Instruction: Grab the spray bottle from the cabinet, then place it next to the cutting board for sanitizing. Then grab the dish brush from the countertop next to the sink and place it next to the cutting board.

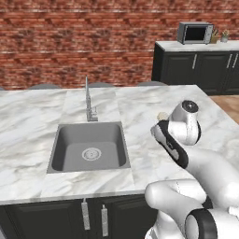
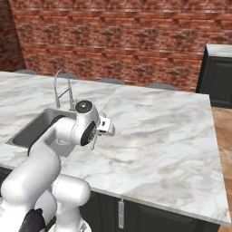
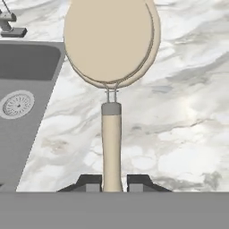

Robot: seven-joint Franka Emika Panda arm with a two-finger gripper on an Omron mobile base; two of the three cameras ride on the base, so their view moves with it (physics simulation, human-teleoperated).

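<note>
The gripper (image 3: 112, 183) is clamping the beige handle of the dish brush (image 3: 111, 147), its round cream head pointing away, above the marble countertop (image 3: 179, 116) just beside the sink (image 3: 27, 67) rim. Bare marble is stretching toward the counter's far edges.

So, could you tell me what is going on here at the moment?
The robot arm has its gripper shut on the dish brush, holding it by the beige handle, with the round cream head pointing away from the hand. The brush sits over the white marble countertop, just beside the grey sink and its silver tap. The brush is lifted, not touching the marble.
</note>
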